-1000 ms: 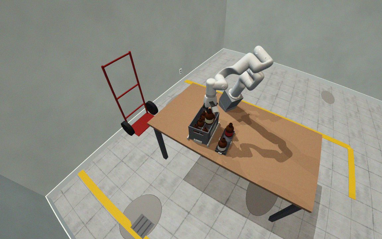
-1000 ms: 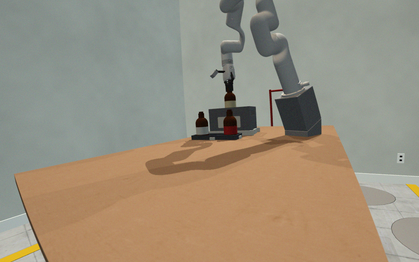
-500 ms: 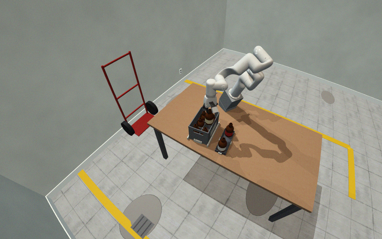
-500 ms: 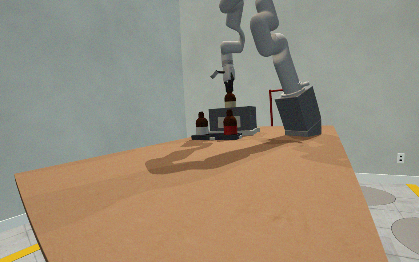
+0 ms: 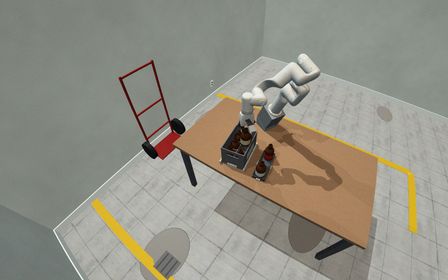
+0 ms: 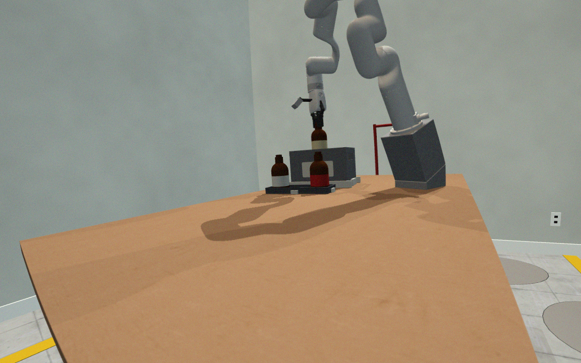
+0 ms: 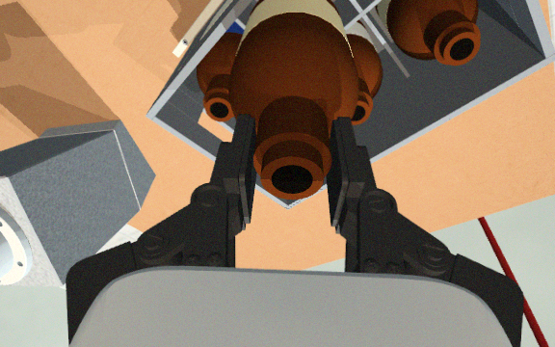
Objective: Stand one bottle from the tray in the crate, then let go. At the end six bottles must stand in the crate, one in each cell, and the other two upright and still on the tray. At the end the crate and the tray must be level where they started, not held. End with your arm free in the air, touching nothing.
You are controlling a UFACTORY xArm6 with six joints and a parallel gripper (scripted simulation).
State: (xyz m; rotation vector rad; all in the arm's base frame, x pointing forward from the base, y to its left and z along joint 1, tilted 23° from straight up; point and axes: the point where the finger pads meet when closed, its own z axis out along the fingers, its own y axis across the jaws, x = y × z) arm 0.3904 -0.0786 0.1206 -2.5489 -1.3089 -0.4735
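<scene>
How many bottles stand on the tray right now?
2. One with a red band stands at the tray's end nearer the arm's base; one with a white band at the other end. None seems hidden.

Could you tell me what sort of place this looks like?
Probably a warehouse or packing bay. A red hand truck stands by the wall, yellow safety lines mark the tiled floor, and the arm's gripper holds a brown bottle over a grey crate on a work table.

The crate (image 5: 233,156) sits near the tabletop's (image 5: 305,181) hand-truck-side edge, the tray (image 5: 255,173) just beside it, inboard.
</scene>
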